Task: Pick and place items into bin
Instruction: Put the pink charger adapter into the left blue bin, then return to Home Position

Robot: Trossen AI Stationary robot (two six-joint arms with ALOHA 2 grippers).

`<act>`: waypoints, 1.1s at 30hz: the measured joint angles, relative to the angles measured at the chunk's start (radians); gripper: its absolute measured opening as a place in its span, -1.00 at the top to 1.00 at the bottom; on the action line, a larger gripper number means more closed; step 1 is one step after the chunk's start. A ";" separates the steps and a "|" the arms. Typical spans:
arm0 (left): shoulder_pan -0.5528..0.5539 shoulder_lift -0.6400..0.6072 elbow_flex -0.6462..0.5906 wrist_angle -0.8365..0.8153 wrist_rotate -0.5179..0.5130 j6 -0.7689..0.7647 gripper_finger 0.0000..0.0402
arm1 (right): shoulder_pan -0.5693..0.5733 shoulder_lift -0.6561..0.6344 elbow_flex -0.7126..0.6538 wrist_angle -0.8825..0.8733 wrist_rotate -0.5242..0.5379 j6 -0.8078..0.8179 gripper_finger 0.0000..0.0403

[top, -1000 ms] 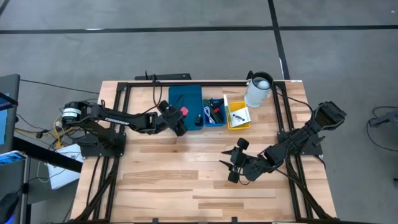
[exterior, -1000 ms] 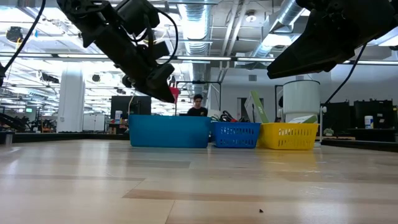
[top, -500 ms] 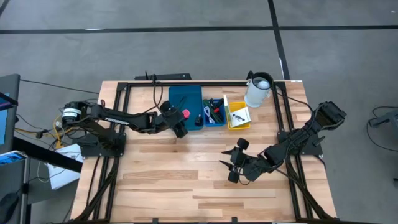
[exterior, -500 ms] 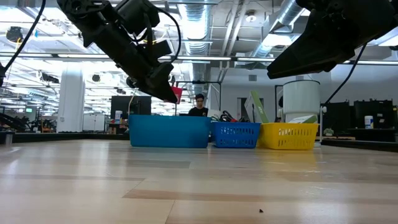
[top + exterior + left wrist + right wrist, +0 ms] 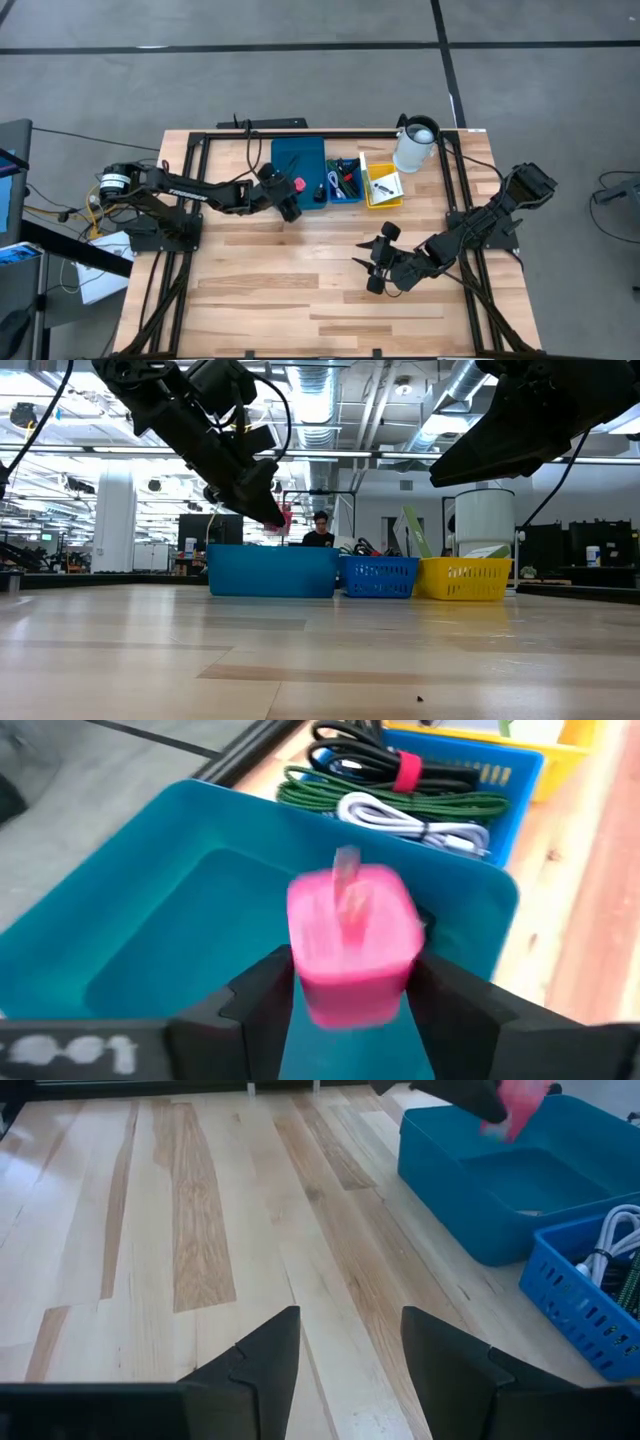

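Observation:
My left gripper [image 5: 295, 192] is shut on a small pink-red block [image 5: 352, 945] with a thin prong on its outer face. It holds the block over the near right part of the teal bin [image 5: 298, 158]. The block also shows in the high view [image 5: 298, 183] and the low view [image 5: 285, 517]. My right gripper [image 5: 368, 266] is open and empty, above the bare wood at the table's near right. It also shows in its own wrist view [image 5: 345, 1370]. My left gripper pinches the pink-red block by two opposite sides [image 5: 300, 970] between its two fingers [image 5: 262, 1005]. The fingers slant down from the table's left. The block is lifted clear above the teal bin's floor [image 5: 180, 950], its prong [image 5: 346, 870] pointing away from the gripper.
A blue basket [image 5: 345, 182] with coiled cables stands right of the teal bin. Beyond it stands a yellow basket [image 5: 382, 186] with a white card, and a white jug [image 5: 415, 145] stands at the far right. Black frame rails run along the table's edges. Bare wood lies in front of the bins.
My left gripper has kept the pink-red block over the teal bin, barely moving. It stays shut on the block.

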 joint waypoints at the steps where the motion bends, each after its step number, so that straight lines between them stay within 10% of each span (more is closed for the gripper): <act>1: 0.001 0.000 0.000 0.000 0.011 -0.001 0.10 | 0.000 0.000 0.000 0.000 0.000 0.000 0.15; 17: -0.046 -0.070 0.000 0.006 -0.047 0.046 -0.34 | -0.009 0.000 0.000 -0.049 -0.009 -0.102 0.15; 33: -0.427 -0.650 0.002 -0.351 -0.062 0.020 -0.34 | 0.008 -0.003 0.125 -0.065 -0.184 -0.346 0.15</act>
